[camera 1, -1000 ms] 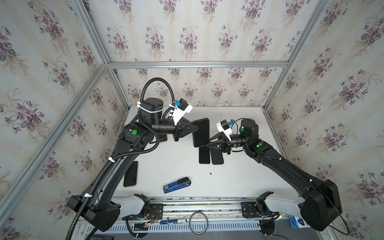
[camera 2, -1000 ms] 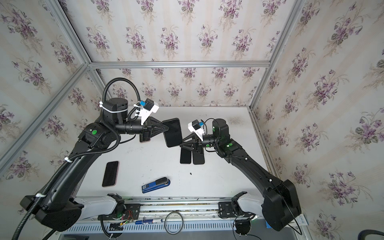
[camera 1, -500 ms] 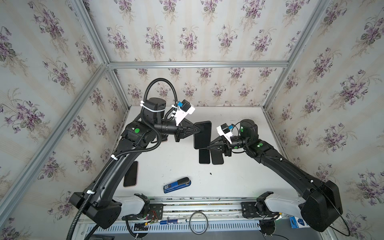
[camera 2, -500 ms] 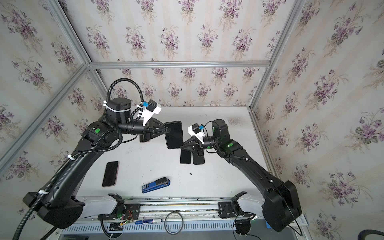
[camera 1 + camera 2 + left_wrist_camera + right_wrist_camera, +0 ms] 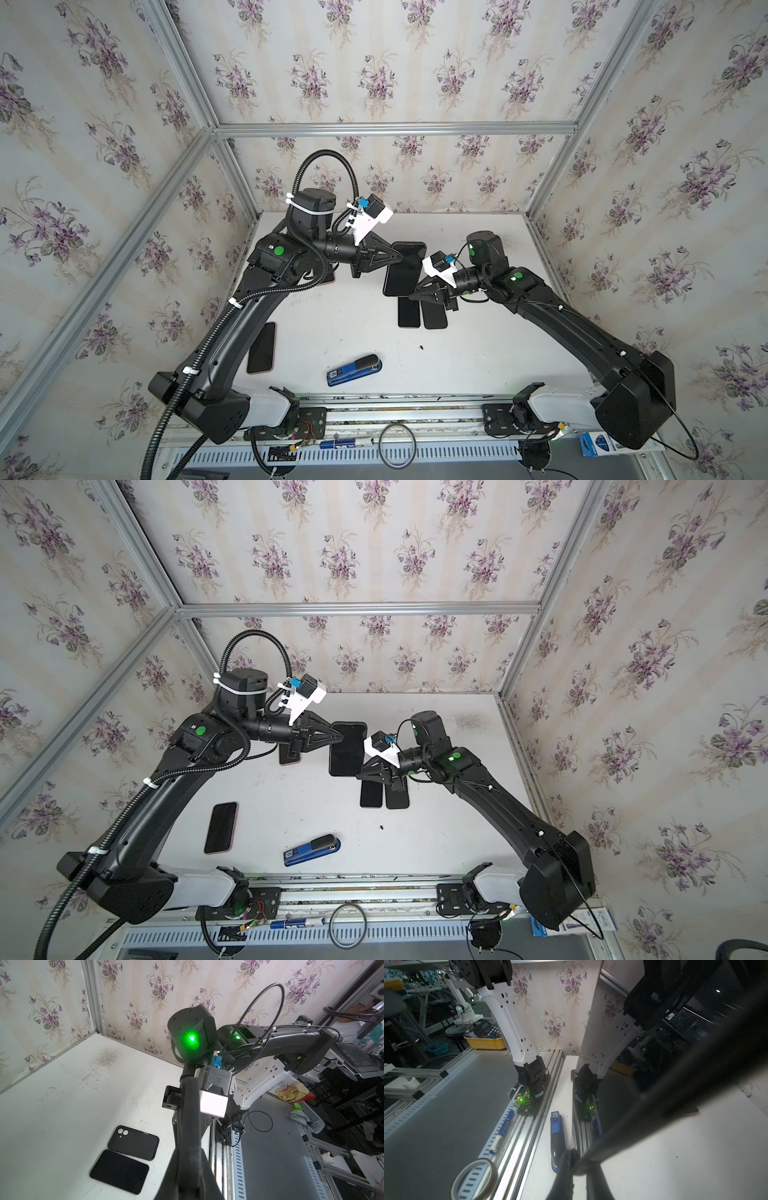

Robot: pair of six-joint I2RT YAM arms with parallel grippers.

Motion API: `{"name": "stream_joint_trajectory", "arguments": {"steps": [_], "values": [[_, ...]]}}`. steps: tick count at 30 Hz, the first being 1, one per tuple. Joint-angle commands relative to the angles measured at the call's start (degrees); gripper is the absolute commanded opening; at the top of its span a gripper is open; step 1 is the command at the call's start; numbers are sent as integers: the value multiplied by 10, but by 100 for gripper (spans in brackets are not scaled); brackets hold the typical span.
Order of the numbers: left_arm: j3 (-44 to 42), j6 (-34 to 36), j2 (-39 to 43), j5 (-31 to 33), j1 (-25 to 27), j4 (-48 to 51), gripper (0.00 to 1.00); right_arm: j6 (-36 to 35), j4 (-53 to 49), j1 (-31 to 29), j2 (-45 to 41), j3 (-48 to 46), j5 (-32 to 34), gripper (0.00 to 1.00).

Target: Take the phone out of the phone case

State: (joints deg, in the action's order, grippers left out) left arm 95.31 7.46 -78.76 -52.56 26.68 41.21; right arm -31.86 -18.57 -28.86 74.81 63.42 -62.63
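Observation:
A black phone in its phone case (image 5: pixel 405 268) (image 5: pixel 348 750) hangs upright in the air over the middle of the table. My left gripper (image 5: pixel 398 258) (image 5: pixel 341 738) is shut on its upper left edge. In the left wrist view the phone (image 5: pixel 190 1126) shows edge-on between the fingers. My right gripper (image 5: pixel 412 296) (image 5: pixel 359 776) reaches in from the right and is shut on the phone case's lower corner. In the right wrist view the fingertips (image 5: pixel 574 1159) pinch that corner, and the glossy screen (image 5: pixel 623 1084) mirrors the room.
Just below the grippers, a bare phone (image 5: pixel 408 312) (image 5: pixel 119 1171) and an empty black case (image 5: pixel 434 313) (image 5: pixel 133 1142) lie side by side. Another phone (image 5: pixel 262 348) lies at the left and a blue stapler (image 5: pixel 354 370) near the front edge. A pink-edged phone (image 5: pixel 328 279) sits under the left arm.
The right gripper's jaws have closed on the held phone's lower corner. The left arm has shifted slightly, but its gripper has stayed almost in place.

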Motion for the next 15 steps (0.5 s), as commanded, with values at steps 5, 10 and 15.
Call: {"name": "stream_joint_trajectory", "arguments": {"steps": [5, 10, 15], "values": [[8, -31, -14, -32, 3, -31, 0, -89, 49, -11, 22, 23, 47, 0], [16, -37, -27, -46, 3, -26, 0, -112, 76, -11, 30, 33, 73, 4], [27, -43, -41, -53, 3, -24, 0, -145, 88, -11, 32, 42, 94, 12]]}}
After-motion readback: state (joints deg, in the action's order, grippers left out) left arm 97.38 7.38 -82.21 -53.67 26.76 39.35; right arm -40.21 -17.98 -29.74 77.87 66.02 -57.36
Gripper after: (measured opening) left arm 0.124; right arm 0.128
